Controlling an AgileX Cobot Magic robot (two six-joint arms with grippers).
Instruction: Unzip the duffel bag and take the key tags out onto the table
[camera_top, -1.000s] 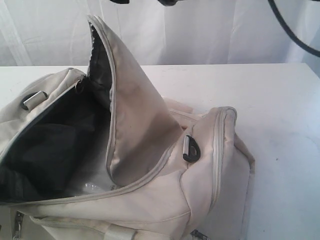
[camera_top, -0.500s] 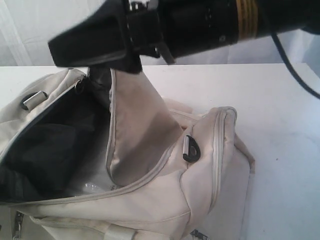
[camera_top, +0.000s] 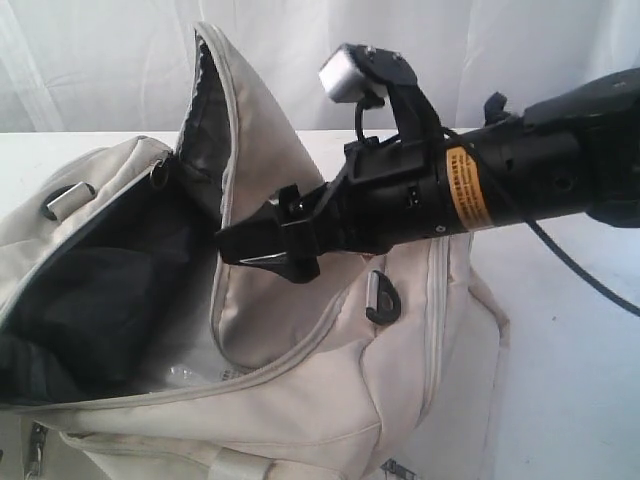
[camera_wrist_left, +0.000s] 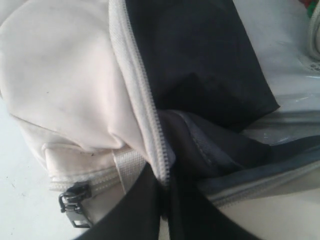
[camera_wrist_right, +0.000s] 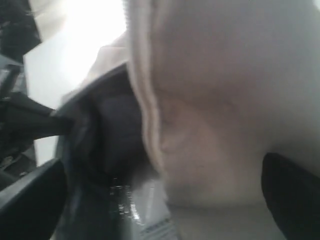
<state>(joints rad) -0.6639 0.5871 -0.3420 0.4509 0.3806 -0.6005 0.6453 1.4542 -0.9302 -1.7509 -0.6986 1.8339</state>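
Observation:
The cream-white duffel bag (camera_top: 300, 400) lies unzipped on the white table (camera_top: 560, 200), its dark lining (camera_top: 110, 290) showing and its flap (camera_top: 260, 160) standing up. My right gripper (camera_top: 245, 250) reaches in from the right and hovers open in front of the flap, at the mouth of the bag; in its wrist view the gripper (camera_wrist_right: 160, 200) has fingers (camera_wrist_right: 30, 195) spread wide with the flap and its zip edge between them, not yet gripped. My left gripper (camera_wrist_left: 167, 200) is shut on the bag's grey zip edge (camera_wrist_left: 150, 120); it is out of the exterior view. A red and green sliver (camera_wrist_left: 306, 5) may be the key tags.
Clear plastic wrapping (camera_top: 185, 375) lies on the bag's floor. A black strap ring (camera_top: 380, 297) sits on the bag's right end and another (camera_top: 68, 198) on the left. A zip pull (camera_wrist_left: 74, 204) hangs by the left gripper. A white curtain (camera_top: 100, 60) backs the table.
The right arm has swung down from above the frame; its gripper now sits lower, in front of the flap. The flap's top shows again. The bag has not shifted.

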